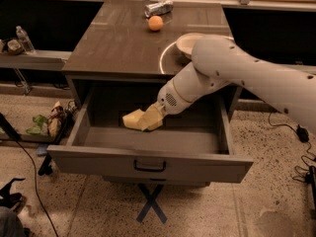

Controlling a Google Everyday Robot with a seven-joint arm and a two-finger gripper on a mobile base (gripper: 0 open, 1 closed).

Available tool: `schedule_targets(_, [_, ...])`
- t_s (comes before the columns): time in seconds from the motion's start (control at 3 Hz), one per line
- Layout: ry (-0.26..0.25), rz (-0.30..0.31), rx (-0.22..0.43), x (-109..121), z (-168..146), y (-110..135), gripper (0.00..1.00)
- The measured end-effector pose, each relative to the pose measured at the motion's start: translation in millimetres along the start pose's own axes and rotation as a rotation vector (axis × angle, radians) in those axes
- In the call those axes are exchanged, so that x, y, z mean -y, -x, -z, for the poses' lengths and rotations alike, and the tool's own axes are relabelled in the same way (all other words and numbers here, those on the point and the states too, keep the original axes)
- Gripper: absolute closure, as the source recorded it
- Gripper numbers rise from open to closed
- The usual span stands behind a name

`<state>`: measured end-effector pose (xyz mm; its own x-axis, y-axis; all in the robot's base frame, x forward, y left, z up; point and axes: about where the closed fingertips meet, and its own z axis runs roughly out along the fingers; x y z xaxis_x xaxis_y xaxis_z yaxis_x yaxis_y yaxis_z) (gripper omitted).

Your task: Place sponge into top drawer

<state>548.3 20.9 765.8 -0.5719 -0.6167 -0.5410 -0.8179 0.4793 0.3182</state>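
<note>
The top drawer (98, 161) is pulled wide open, with its dark bar handle (149, 166) at the centre of the grey front panel. My gripper (146, 120) reaches down into the drawer from the right. It is shut on the pale yellow sponge (131, 119), which sticks out to the left of the cream fingers. The sponge is low inside the drawer, near its back left; I cannot tell whether it touches the drawer floor. My white arm (232, 68) crosses over the cabinet's right front corner.
On the brown cabinet top (113, 43) lie an orange ball (155, 22), a silver can (159, 7) and a white bowl (187, 42) partly behind my arm. A blue tape cross (150, 205) marks the floor below the drawer. Clutter and cables lie on the floor at the left (49, 122).
</note>
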Motion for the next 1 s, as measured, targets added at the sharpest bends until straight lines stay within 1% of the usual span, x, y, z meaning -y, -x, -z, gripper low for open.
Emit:
schedule_targets(0.33, [-0.098,-0.09,-0.085,15,-44,-36,0.97])
schedule_targets(0.67, [-0.188,-0.189,-0.114,37,-58,-51,0.74])
schedule_targets(1.0, [-0.26,-0.249,-0.112,63,-60,-48,0.51])
